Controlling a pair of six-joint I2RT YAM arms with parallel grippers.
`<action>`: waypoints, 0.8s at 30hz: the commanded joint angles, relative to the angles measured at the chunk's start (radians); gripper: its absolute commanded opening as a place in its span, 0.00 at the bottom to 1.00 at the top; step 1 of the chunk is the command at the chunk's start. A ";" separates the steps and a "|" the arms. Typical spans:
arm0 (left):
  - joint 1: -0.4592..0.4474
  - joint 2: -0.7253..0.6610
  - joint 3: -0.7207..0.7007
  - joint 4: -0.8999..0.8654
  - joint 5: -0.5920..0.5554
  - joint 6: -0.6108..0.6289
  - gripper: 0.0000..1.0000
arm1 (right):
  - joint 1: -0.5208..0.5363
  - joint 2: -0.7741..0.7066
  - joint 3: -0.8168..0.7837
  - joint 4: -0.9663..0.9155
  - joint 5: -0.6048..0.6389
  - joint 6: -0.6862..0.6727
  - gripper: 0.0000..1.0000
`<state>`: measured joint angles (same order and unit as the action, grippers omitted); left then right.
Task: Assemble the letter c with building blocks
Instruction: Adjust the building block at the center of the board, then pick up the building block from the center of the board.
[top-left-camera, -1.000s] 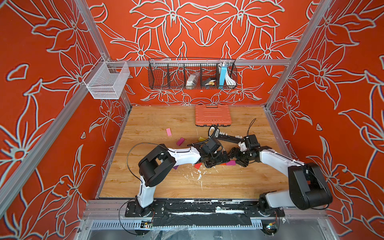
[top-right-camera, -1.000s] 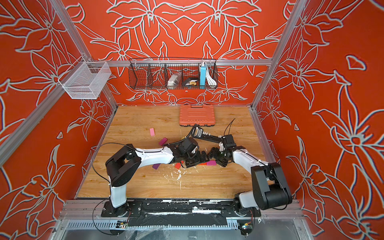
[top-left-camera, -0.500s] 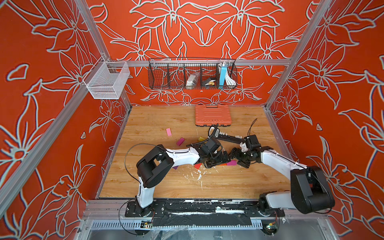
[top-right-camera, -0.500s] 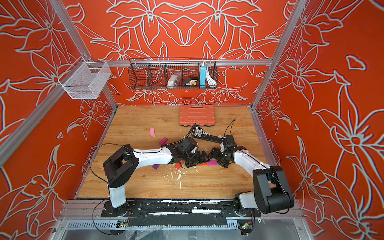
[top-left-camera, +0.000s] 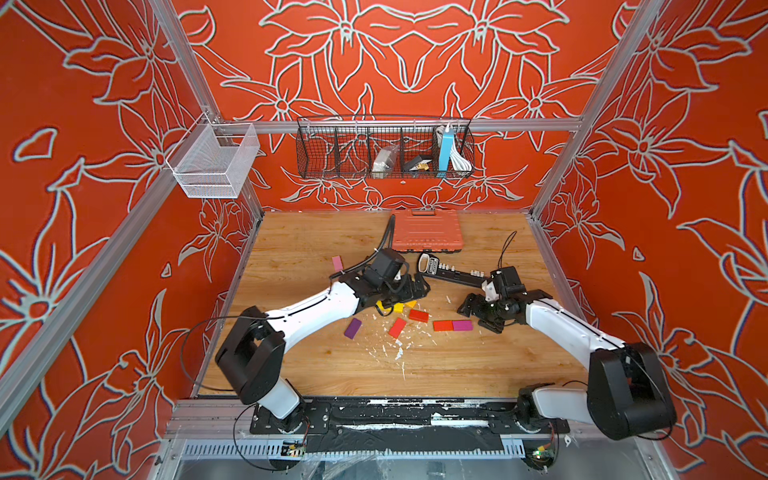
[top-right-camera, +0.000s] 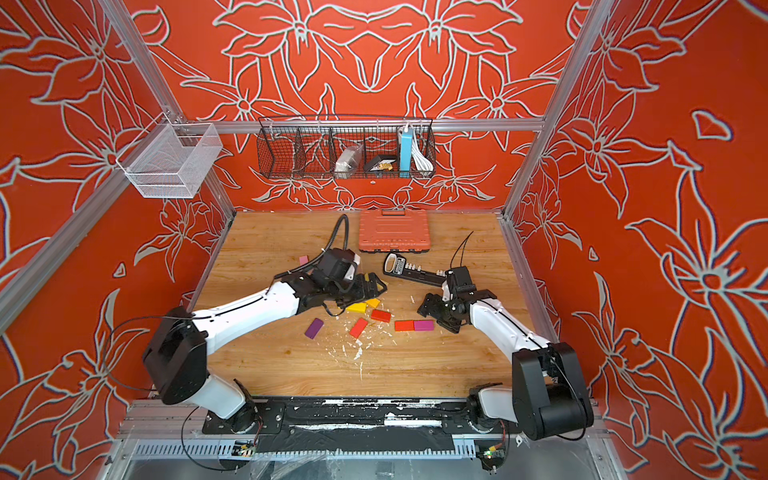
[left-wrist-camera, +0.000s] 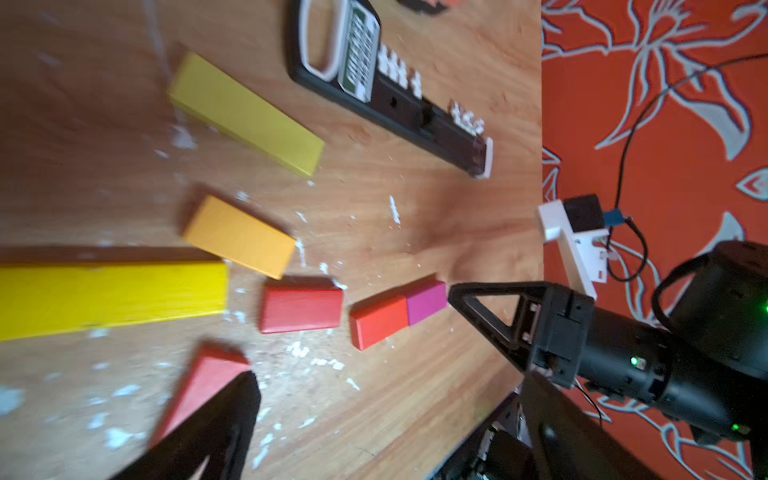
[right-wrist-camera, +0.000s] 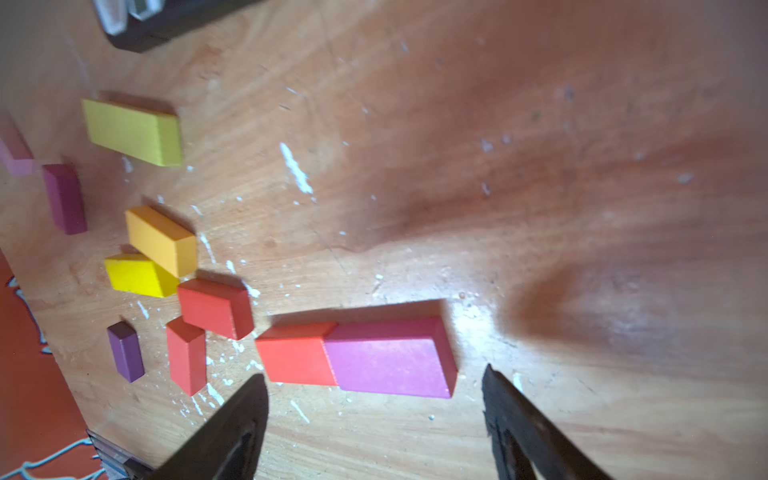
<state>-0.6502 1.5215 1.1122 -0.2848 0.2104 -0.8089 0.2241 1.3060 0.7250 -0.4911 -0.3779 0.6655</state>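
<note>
Toward the left edge of the counter (top-left-camera: 478, 374), in its far half, a pink block (top-left-camera: 337, 263) lies alone beside the left arm. Nearer the front edge a purple block (top-left-camera: 353, 328) lies slanted, apart from the rest. At mid-counter the left gripper (top-left-camera: 417, 291) sits above a long yellow block (left-wrist-camera: 104, 297), jaws released and spread wide with nothing between them; both of its fingers (left-wrist-camera: 216, 432) show in the left wrist view. An orange block (left-wrist-camera: 241, 237) lies just beside that block's end. A second yellow block (left-wrist-camera: 245, 114) lies a little beyond the orange one. A slanted red block (top-left-camera: 397, 327) lies on the front side, with a red block (top-left-camera: 418, 316) just right of it. An orange case (top-left-camera: 428, 236) sits against the middle of the far edge, and a black bar (top-left-camera: 451, 272) with white pegs lies slanted in front of it. Right of the red block, an orange-red block (top-left-camera: 442, 325) and a magenta block (top-left-camera: 462, 325) touch end to end in a row along the front edge. The right gripper (top-left-camera: 475, 319) is just right of them, jaws released. Its fingers (right-wrist-camera: 232, 428) stand apart, the magenta block just ahead of the tips and not between them. Whether a tip touches the block cannot be told.
</note>
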 joint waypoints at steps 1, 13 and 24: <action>0.071 -0.057 -0.041 -0.161 -0.062 0.093 0.98 | 0.010 0.004 0.081 -0.049 0.031 -0.091 0.81; 0.329 -0.199 -0.184 -0.186 0.067 0.153 0.98 | 0.250 0.325 0.524 -0.195 0.211 -0.282 0.78; 0.451 -0.228 -0.272 -0.136 0.205 0.161 0.98 | 0.363 0.627 0.851 -0.291 0.267 -0.502 0.73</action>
<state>-0.2127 1.3025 0.8505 -0.4377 0.3569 -0.6655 0.5713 1.8919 1.5181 -0.7071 -0.1638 0.2523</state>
